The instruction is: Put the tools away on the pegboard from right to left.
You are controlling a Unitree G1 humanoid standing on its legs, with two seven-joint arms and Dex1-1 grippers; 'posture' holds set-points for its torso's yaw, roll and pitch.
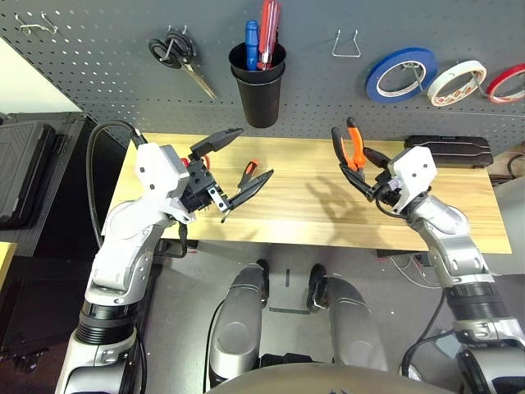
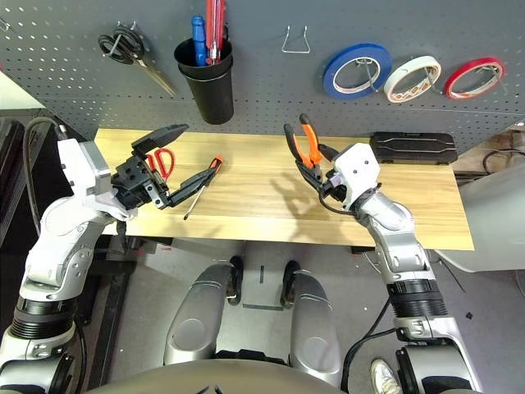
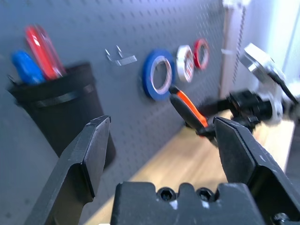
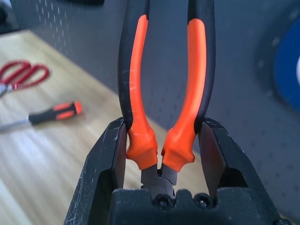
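My right gripper (image 1: 371,176) is shut on the orange-and-black-handled pliers (image 1: 350,146), holding them upright above the table's right half, handles toward the pegboard (image 1: 98,74). In the right wrist view both pliers handles (image 4: 140,93) sit between the fingers. My left gripper (image 1: 253,153) hovers open and empty over the table's left part. Under it lie the slim screwdriver (image 2: 215,165) and the red-handled scissors (image 2: 161,159). The thin white tape ring (image 1: 457,83) hangs on the pegboard at the right.
On the pegboard hang black-handled scissors (image 1: 175,52), a black cup (image 1: 259,86) with blue and red screwdrivers, an empty wire hook (image 1: 346,45), a blue tape ring (image 1: 401,74) and a red one (image 1: 506,84). A black case (image 1: 447,151) lies at the table's back right.
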